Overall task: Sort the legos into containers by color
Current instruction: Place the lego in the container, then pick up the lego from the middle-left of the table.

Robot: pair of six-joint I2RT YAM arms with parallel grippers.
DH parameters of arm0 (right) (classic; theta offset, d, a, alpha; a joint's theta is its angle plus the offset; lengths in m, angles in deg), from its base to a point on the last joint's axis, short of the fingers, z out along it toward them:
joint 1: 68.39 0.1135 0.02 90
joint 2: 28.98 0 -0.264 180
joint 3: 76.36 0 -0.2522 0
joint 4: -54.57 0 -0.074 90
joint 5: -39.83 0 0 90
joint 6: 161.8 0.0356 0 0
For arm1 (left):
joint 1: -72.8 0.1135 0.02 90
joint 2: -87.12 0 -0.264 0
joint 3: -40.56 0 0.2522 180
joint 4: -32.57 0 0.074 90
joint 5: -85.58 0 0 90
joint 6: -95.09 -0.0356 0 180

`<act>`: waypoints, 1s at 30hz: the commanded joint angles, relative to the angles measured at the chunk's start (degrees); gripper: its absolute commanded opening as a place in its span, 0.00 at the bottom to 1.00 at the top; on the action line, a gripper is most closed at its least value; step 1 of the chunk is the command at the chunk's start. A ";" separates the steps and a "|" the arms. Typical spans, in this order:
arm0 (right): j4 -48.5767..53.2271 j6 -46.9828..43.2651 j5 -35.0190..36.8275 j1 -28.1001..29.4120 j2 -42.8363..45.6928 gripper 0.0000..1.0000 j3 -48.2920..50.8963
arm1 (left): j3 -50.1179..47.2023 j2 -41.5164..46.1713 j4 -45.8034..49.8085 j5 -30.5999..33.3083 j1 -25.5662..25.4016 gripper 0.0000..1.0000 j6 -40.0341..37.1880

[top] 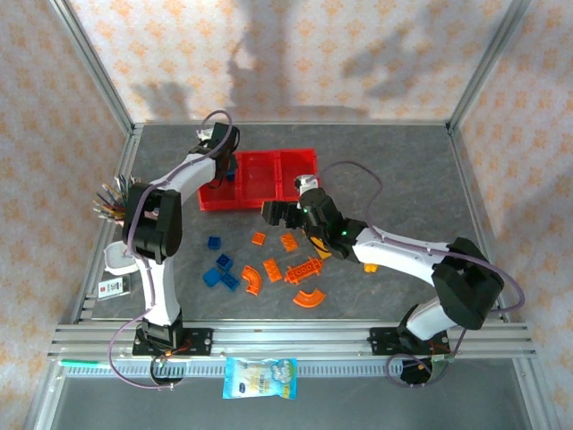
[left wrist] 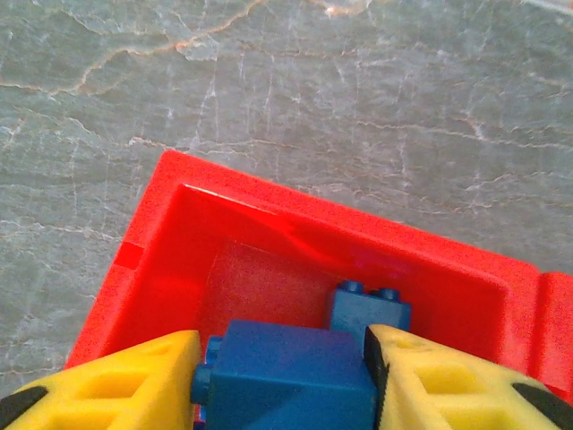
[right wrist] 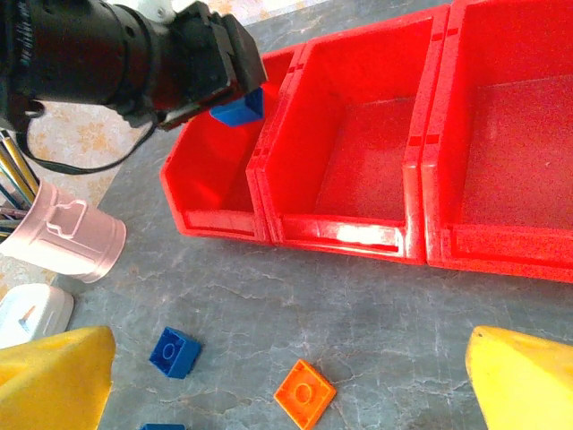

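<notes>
yellow fingers of left gripper clamp a blue brick - it's above the left compartment of the red tray, w/ a second blue brick lying inside. right gripper spread wide, empty, over tabletop near tray - loose blue lego & orange lego beneath.

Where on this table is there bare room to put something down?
Bare table lies right of the tray, toward the far right corner. The tray's middle compartment and right compartment are empty. Crowded: the legos in front, and the left edge by the cup.
</notes>
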 commanded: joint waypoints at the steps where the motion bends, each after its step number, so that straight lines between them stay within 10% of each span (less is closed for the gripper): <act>1: -0.96 -1.56 0.08 -0.31 -0.99 1.00 -1.60 | 3.01 -1.42 0.91 3.66 0.81 0.49 -0.57; 15: 1.15 -3.38 -1.41 -0.35 0.12 1.00 -2.56 | 4.72 0.61 2.91 1.37 1.04 0.59 0.42; 30: 10.77 -4.89 -3.01 -0.24 4.33 1.00 -0.59 | -15.16 23.08 -0.82 -7.93 0.14 0.61 0.06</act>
